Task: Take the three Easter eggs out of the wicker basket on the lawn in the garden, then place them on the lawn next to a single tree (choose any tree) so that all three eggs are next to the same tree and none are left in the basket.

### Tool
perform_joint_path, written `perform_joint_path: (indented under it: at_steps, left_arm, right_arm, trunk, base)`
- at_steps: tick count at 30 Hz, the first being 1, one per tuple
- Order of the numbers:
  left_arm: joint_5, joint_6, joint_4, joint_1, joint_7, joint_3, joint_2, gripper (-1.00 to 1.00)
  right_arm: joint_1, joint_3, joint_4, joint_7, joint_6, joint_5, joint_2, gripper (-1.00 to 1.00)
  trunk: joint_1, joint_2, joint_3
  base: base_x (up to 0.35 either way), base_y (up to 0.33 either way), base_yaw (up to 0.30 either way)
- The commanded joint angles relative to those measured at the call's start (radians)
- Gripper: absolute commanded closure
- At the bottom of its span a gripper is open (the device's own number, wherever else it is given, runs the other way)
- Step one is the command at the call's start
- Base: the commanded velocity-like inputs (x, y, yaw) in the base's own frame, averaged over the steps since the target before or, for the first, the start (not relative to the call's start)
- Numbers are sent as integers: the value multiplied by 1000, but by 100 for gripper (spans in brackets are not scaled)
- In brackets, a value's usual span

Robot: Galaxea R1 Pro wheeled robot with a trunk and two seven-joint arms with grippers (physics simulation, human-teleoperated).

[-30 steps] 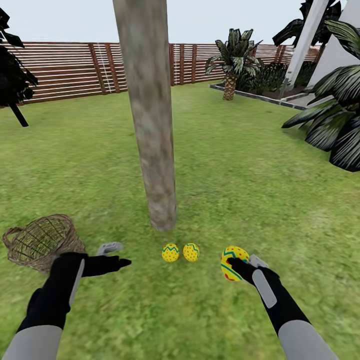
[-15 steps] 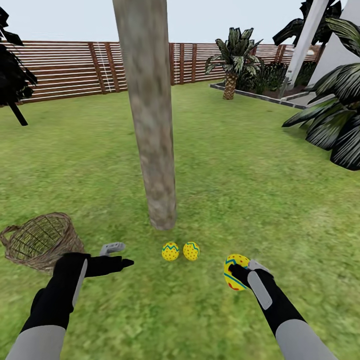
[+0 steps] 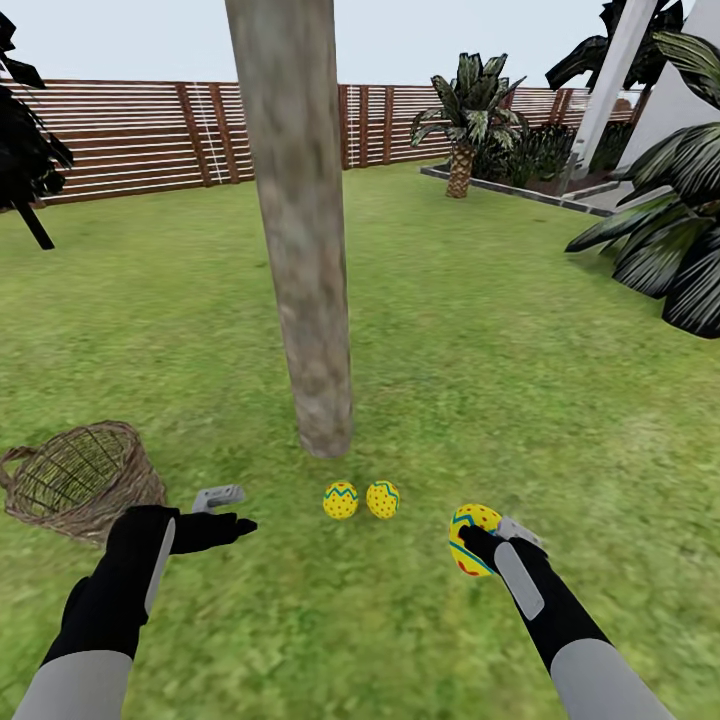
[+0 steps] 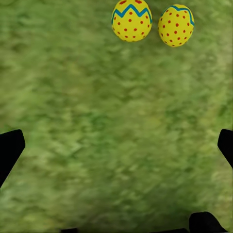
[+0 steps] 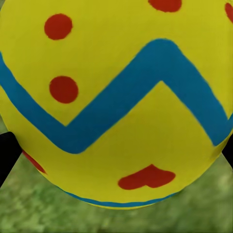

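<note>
Wicker basket [image 3: 78, 482] stands upright on the lawn [image 3: 480, 380], no eggs visible inside. Two eggs [image 3: 361, 500] rest beside the tree [image 3: 300, 240]. Your right gripper [image 3: 480, 538] pinches the third egg [image 3: 468, 532]; your left gripper [image 3: 228, 510] hangs with fingers spread, holding nothing.

Slatted wooden fence [image 3: 130, 135], reddish-brown with horizontal boards, closing the far side of the garden. Dark conifer [image 3: 25, 150] at the far left, in front of the fence, leaning. Short palm [image 3: 462, 125] with a scaly trunk near the fence at right of centre, low dark shrubs [image 3: 530, 155] just beside it along a grey kerb [image 3: 500, 188]. White slanting post [image 3: 612, 85] and white wall [image 3: 675, 105] at the upper right. Large dark palm fronds [image 3: 665, 235] entering from the right edge. Pale sky [image 3: 400, 40] above the fence.
</note>
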State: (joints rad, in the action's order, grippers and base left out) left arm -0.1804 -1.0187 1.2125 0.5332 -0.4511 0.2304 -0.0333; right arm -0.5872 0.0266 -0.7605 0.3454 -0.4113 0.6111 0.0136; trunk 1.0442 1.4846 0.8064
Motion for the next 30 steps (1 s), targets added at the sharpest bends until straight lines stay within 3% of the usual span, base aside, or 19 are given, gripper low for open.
perform_joint_path:
  at_steps: [1, 7, 10, 15, 23, 30]
  left_arm:
    - [-10, -4, 1, 1, -10, 1, 1, -100]
    - [-13, 2, 1, 1, -8, 0, 7, -100]
    - [-12, 43, 1, 1, -8, 0, 9, -100]
    - [-12, 47, 1, 1, -8, 0, 10, -100]
    - [-13, 48, 1, 1, -9, 0, 13, -100]
    - [-14, 48, 1, 1, -9, 0, 13, -100]
  right_arm:
    - [0, -1, -2, 7, -3, 9, 0, 100]
    - [0, -2, -2, 6, -6, 5, 0, 100]
    - [0, -5, -2, 7, -9, 4, -1, 100]
    - [0, -5, -2, 6, -9, 4, -1, 100]
    - [0, -5, -2, 6, -9, 3, -1, 100]
    - [0, -5, -2, 6, -8, 2, -1, 100]
  trunk:
    - [0, 0, 1]
    - [0, 0, 1]
    - [0, 0, 1]
    - [0, 0, 1]
    - [0, 0, 1]
    - [0, 0, 1]
  base:
    - [0, 0, 0]
    - [56, -51, 0]
    - [203, -236, 0]
    - [72, -302, 41]
    - [-196, -275, 272]
    - [-22, -335, 291]
